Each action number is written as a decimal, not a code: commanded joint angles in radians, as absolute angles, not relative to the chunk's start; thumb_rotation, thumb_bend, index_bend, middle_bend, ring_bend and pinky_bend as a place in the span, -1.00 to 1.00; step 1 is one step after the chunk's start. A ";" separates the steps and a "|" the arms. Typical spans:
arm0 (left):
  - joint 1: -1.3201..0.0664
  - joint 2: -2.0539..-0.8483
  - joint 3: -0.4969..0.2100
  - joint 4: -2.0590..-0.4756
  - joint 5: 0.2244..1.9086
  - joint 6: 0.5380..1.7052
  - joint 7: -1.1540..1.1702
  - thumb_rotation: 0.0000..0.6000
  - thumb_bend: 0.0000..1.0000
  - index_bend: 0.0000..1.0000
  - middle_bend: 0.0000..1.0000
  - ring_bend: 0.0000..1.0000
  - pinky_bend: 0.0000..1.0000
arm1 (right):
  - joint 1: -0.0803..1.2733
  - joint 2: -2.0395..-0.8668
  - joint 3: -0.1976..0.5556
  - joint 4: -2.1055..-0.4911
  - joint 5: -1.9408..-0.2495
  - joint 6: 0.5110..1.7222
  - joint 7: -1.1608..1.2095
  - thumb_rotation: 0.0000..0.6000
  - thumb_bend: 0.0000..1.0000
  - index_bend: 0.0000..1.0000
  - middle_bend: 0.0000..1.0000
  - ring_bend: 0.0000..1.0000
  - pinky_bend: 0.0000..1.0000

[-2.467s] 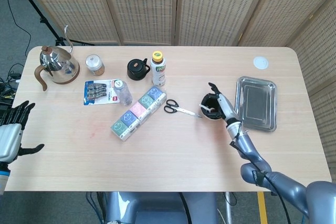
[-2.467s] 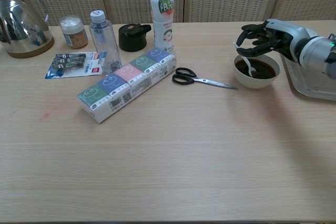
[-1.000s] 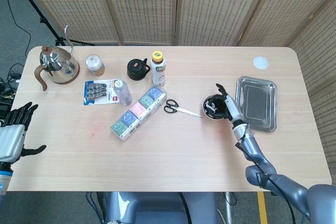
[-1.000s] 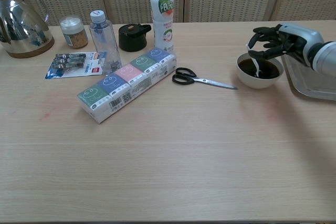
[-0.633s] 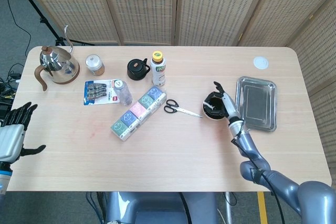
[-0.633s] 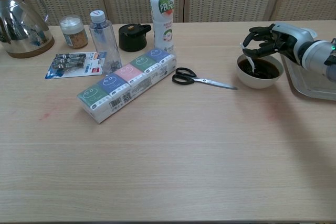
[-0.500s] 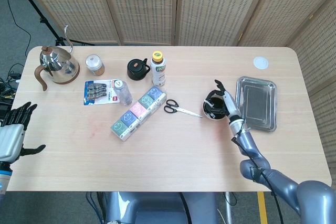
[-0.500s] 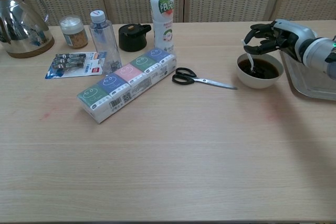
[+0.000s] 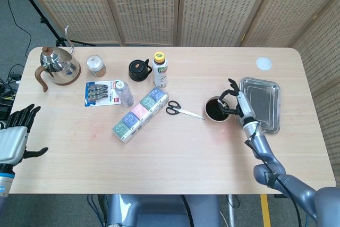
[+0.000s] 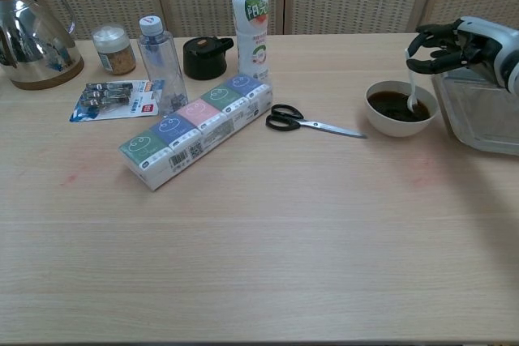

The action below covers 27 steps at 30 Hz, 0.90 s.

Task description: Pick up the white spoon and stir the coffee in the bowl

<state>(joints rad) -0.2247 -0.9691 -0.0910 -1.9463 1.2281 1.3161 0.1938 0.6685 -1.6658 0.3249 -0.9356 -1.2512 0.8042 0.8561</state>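
From the head view, the right hand point(image 9: 236, 102) sits at the right edge of the bowl point(image 9: 215, 109), fingers curled in around the white spoon point(image 9: 225, 109), though the spoon is only a thin pale sliver here. Dark coffee point(image 9: 214, 110) fills the bowl, which stands on the table point(image 9: 175, 152) between the scissors point(image 9: 180, 110) on its left and the metal tray point(image 9: 260, 103) on its right. Far off at the left edge, the left hand point(image 9: 15, 136) hangs beside the table with its fingers spread and nothing in them.

Down to the chest view — much clearer now. The right hand point(image 10: 454, 44) pinches the top of the white spoon point(image 10: 411, 87) between its dark fingertips, and the spoon hangs almost upright with its tip in the coffee, a little right of the bowl's middle. The metal tray point(image 10: 482, 115) lies just right of the bowl, the scissors point(image 10: 308, 121) to its left, and further left a row of tissue packs point(image 10: 196, 128) lies aslant — the left hand is out of this shot.
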 commanded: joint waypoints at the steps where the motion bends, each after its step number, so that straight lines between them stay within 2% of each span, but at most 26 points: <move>1: -0.223 -0.969 -0.090 -1.949 1.231 1.318 0.193 1.00 -1.00 -1.00 -1.00 -1.00 -1.00 | 0.653 -1.649 0.316 -0.959 -1.254 0.808 0.864 1.00 -0.12 0.12 -1.00 -1.00 -1.00; 9: -0.220 -0.966 -0.086 -1.951 1.242 1.322 0.187 1.00 -1.00 -1.00 -1.00 -1.00 -1.00 | 0.630 -1.613 0.281 -1.040 -1.282 0.814 0.854 1.00 -0.12 0.12 -1.00 -1.00 -1.00; 15: -0.219 -0.961 -0.087 -1.949 1.245 1.320 0.176 1.00 -1.00 -1.00 -1.00 -1.00 -1.00 | 0.644 -1.627 0.284 -1.057 -1.275 0.806 0.823 1.00 -0.12 0.12 -1.00 -1.00 -1.00; 27: -0.219 -0.952 -0.092 -1.937 1.233 1.313 0.149 1.00 -1.00 -1.00 -1.00 -1.00 -1.00 | 0.726 -1.743 0.328 -0.936 -1.228 0.755 0.787 1.00 -0.12 0.12 -1.00 -1.00 -1.00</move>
<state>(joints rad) -0.2184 -0.9525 -0.0906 -1.9391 1.2368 1.3132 0.1506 0.7070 -1.7205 0.3154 -0.9709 -1.2380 0.7672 0.7900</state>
